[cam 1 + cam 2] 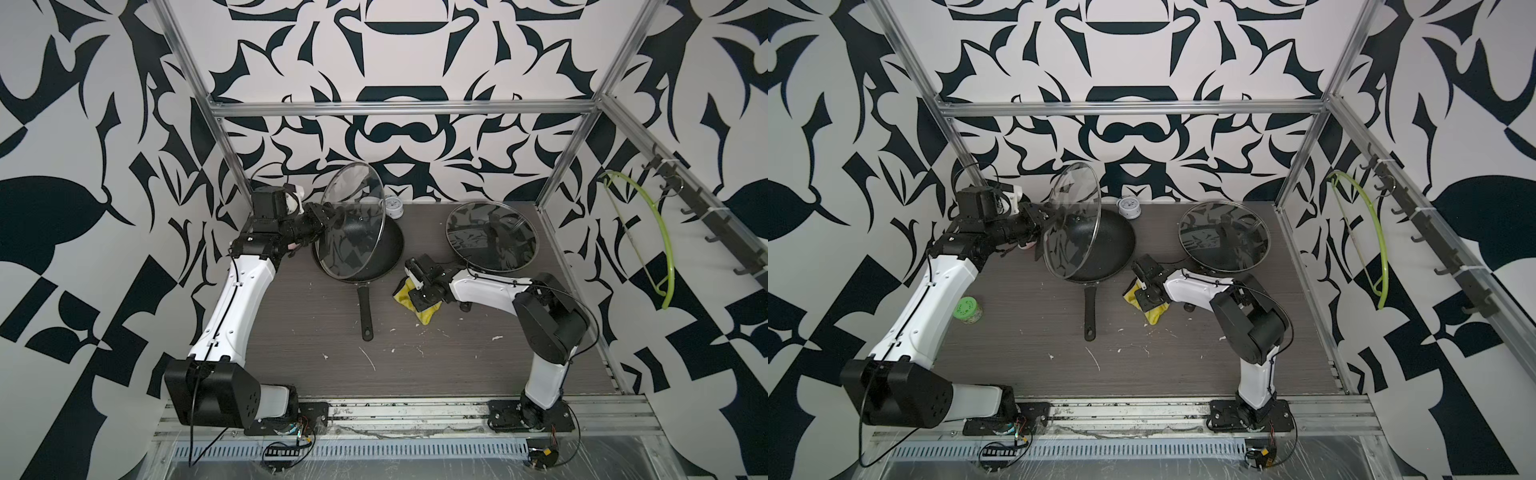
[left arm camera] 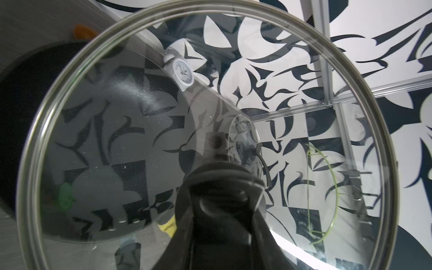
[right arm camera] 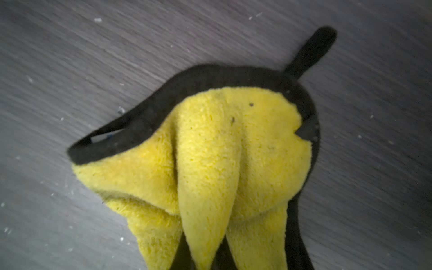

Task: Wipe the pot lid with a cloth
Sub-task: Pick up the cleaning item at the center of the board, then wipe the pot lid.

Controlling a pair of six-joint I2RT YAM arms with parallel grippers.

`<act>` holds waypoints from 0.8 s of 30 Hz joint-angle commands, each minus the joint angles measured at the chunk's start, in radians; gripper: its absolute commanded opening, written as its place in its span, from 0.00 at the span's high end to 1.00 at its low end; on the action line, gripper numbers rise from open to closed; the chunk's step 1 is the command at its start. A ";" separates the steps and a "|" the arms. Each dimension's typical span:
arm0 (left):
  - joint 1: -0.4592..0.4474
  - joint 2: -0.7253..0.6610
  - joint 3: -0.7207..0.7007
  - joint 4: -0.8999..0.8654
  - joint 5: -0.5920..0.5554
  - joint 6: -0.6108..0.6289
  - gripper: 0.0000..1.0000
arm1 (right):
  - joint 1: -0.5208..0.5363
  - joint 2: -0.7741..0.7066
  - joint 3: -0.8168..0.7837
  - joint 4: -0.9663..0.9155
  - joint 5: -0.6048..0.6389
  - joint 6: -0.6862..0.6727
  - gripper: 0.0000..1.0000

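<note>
We judge the task to be in its early part, as no wiping has begun. The left gripper (image 1: 323,219) pinches the knob of the pot lid (image 1: 353,216) and holds the glass nearly upright over the pan (image 1: 388,249), toward the far left of the worktop (image 1: 311,353). The right gripper (image 1: 417,296) is pressed together on the cloth (image 3: 222,152), which is bunched near the middle of the worktop, beside the pan's handle (image 1: 365,309). What is left is to raise the cloth, bring it to the glass and rub it. The way between them is short, but the pan rim is close. A second lid (image 1: 490,237) lies flat toward the far right corner, a clock (image 1: 392,207) stands at the far edge, and a green jar (image 1: 967,309) is near the left edge. The front half gives the most room.
</note>
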 commanded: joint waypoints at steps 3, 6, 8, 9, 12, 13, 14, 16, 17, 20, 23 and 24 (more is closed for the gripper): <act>-0.002 0.050 0.008 0.309 0.250 -0.165 1.00 | 0.001 -0.222 -0.099 0.164 -0.050 -0.005 1.00; -0.010 0.091 -0.012 0.410 0.310 -0.250 1.00 | -0.001 -0.328 -0.122 0.203 -0.036 -0.018 1.00; -0.025 0.116 -0.028 0.498 0.340 -0.305 1.00 | -0.001 -0.393 -0.125 0.225 -0.024 -0.023 1.00; -0.036 0.129 -0.033 0.542 0.352 -0.335 1.00 | -0.001 -0.421 -0.126 0.238 -0.021 -0.024 1.00; -0.076 0.180 -0.035 0.670 0.403 -0.422 1.00 | -0.004 -0.494 -0.130 0.308 -0.046 -0.022 1.00; -0.090 0.195 -0.034 0.709 0.414 -0.447 1.00 | -0.006 -0.509 -0.128 0.338 -0.071 -0.014 1.00; -0.103 0.207 -0.034 0.745 0.420 -0.469 1.00 | -0.012 -0.517 -0.125 0.373 -0.102 0.003 1.00; -0.127 0.227 -0.032 0.798 0.427 -0.504 1.00 | -0.028 -0.515 -0.117 0.441 -0.159 0.059 1.00; -0.139 0.237 -0.031 0.828 0.432 -0.524 1.00 | -0.040 -0.503 -0.109 0.471 -0.190 0.096 1.00; -0.173 0.268 -0.029 0.931 0.450 -0.595 1.00 | -0.068 -0.449 -0.069 0.538 -0.275 0.177 1.00; -0.198 0.300 -0.031 1.062 0.459 -0.689 1.00 | -0.077 -0.392 -0.041 0.590 -0.333 0.221 1.00; -0.202 0.309 -0.033 1.103 0.456 -0.721 1.00 | -0.077 -0.379 -0.038 0.603 -0.345 0.228 1.00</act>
